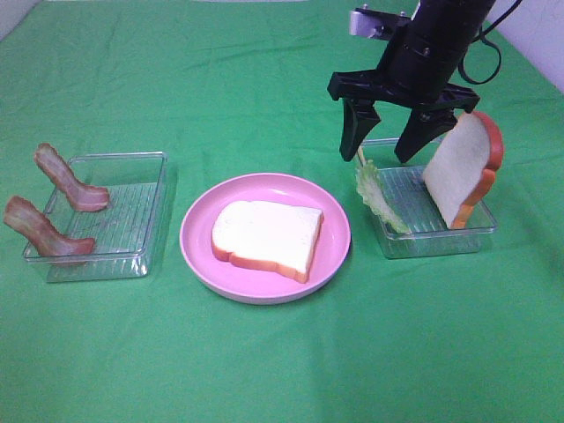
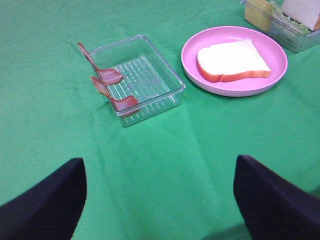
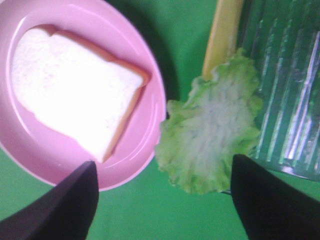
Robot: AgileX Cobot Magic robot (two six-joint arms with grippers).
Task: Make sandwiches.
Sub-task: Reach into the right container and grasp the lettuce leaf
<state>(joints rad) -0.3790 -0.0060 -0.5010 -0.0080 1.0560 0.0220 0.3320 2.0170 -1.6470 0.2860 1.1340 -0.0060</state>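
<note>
Though only wrist view catches left gripper (image 2: 160, 200), jaws spread, empty; right gripper (image 1: 374, 157) gapes above lettuce (image 1: 377, 198).

Thin yellow cheese slice (image 1: 359, 156), two o'clock of the round pink plate (image 1: 188, 238), mostly hidden behind the black right gripper (image 1: 375, 159).

High overview, left wrist distant, right wrist close, all sharing plate (image 1: 264, 187)

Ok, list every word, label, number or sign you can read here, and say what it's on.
None: no text can be read in any view.
The pink plate, the bacon tray, the lettuce tray, the flat bread slice, the green cloth and the right gripper show no legible markings.
</note>
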